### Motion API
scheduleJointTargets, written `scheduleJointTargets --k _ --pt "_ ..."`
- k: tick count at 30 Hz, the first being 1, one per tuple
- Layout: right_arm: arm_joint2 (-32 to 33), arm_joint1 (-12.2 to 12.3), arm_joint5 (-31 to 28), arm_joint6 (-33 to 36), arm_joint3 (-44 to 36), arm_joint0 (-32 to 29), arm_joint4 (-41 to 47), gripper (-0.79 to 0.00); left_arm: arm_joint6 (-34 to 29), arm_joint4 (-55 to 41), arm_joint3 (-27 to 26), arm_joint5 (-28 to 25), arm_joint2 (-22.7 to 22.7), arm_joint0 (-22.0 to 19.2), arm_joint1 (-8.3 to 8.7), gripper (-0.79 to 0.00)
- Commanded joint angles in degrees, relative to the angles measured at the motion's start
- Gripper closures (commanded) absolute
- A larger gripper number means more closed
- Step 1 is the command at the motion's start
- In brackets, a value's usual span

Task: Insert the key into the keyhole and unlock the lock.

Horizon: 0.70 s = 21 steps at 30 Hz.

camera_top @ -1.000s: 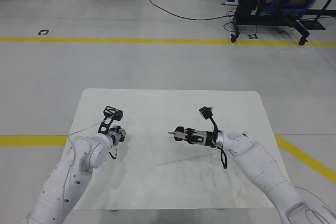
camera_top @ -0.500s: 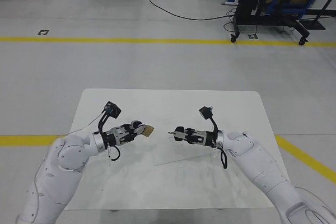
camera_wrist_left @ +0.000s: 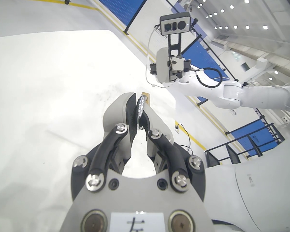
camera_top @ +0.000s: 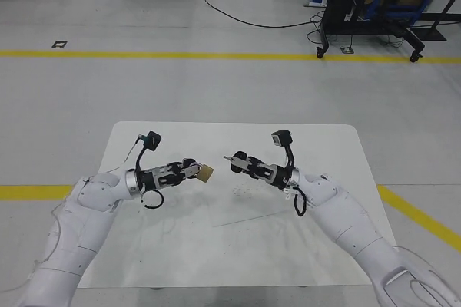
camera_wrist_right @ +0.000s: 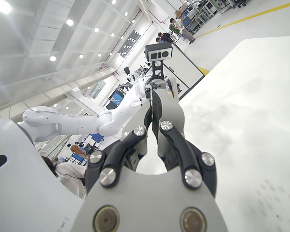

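Robotics lab hall: yellow floor lines (camera_top: 215, 54), workbenches (camera_wrist_right: 204, 3)

Both arms are bent inward, grippers facing each other, a little apart. The left gripper (camera_top: 192, 170) is clamped on the lock (camera_top: 205, 173), and the right gripper (camera_top: 237, 163) pinches the key (camera_top: 228, 159).

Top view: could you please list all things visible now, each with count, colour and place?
table: one, white, in front of the robot.
lock: one, brass, above the table, in the left tool.
key: one, silver, in the right tool, tip toward the lock, apart from it.
floor lines: two, yellow, one beyond the table, one level with it.
wheeled frame: one, black, far right floor.
cable: one, black, floor beside the frame.
left tool: one, grey and black, shut on the lock.
right tool: one, grey and black, shut on the key.
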Motion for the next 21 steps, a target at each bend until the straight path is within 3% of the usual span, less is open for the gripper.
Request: scheduleJointTargets --k 1,13,21 --pt "-1.4 -1.0 -1.0 -0.9 1.3 1.3 1.5 0.000 -0.4 -1.8 0.4 0.3 1.0 -0.8 0.13 0.000" --pt "-7.6 -7.0 -5.7 -2.4 13.2 7.6 9.6 0.000 -0.1 -9.7 2.2 0.0 5.8 -2.9 2.47 0.000" --pt "-8.2 -9.2 -5.7 3.9 17.2 8.7 14.3 0.000 0.4 -11.7 3.1 -0.4 8.4 -4.2 3.75 0.000"
